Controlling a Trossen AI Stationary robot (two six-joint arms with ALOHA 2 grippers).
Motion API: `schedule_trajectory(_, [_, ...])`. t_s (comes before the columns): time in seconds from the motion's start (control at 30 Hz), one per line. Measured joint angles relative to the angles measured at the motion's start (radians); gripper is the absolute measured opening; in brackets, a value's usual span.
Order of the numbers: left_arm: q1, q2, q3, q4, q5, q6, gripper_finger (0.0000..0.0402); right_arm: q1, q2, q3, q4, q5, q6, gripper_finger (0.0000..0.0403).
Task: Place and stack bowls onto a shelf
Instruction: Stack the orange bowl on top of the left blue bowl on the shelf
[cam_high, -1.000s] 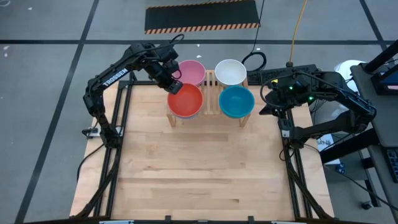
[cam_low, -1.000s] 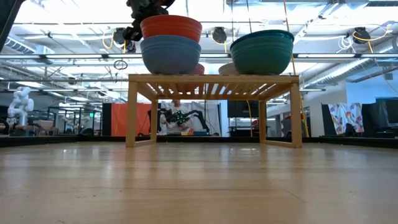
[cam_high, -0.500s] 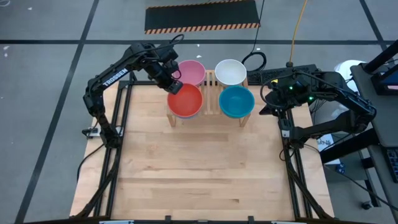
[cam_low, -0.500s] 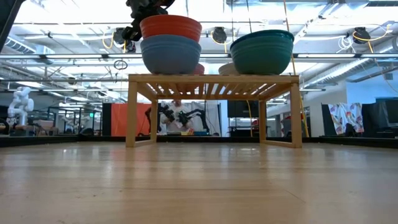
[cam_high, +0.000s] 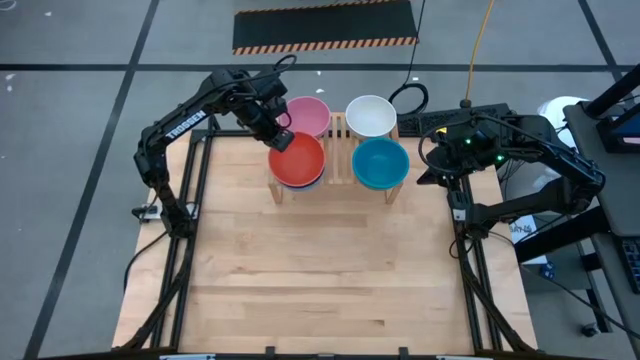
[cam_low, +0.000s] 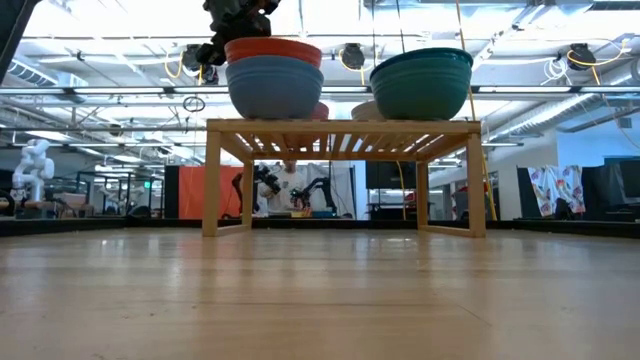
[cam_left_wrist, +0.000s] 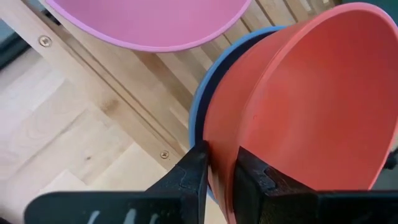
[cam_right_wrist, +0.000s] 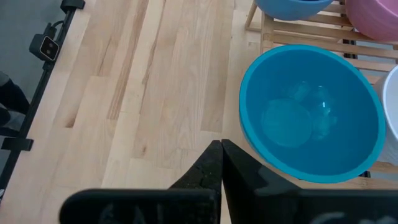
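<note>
Over on the left, the left gripper (cam_high: 279, 139) is pinched on the rim of the red bowl (cam_high: 297, 159), one finger inside, one outside, with the bowl nested down in the blue bowl (cam_low: 275, 88) on the shelf (cam_low: 345, 127). The pink bowl (cam_high: 308, 115) sits just behind it, so that corner's pretty tight. Next over are the white bowl (cam_high: 371, 114) and the teal-blue bowl (cam_high: 380, 163), also on the rack. The right gripper (cam_right_wrist: 221, 152) waits over the table near its right edge, fingers pressed together. The wood tabletop (cam_high: 320, 270) out front holds no bowls; behind it is a workshop room with other robot arms.
</note>
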Motion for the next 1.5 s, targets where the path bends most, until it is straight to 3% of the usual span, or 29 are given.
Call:
schedule_trajectory(0.2, [-0.025,0.000,0.000,0.001,-0.027,0.089,0.0056,0.000,0.000,0.000,0.000,0.000,0.001,0.0000])
schedule_trajectory(0.43, [-0.027,0.000,0.000,0.019,-0.101,0.088,0.0056,0.000,0.000,0.000,0.001,0.000,0.003,0.0000])
schedule_trajectory(0.67, [-0.024,0.000,0.000,0.058,-0.101,0.089,0.0056,0.000,0.000,0.000,0.007,0.000,0.001,0.0000])
schedule_trajectory(0.97, [-0.024,0.000,0.000,0.050,-0.020,0.015,0.0056,0.000,0.000,0.000,0.008,0.000,0.000,0.0000])
schedule_trajectory(1.5, [-0.024,0.000,0.000,0.032,0.043,0.027,0.0056,0.000,0.000,0.000,0.008,0.000,-0.016,0.0000])
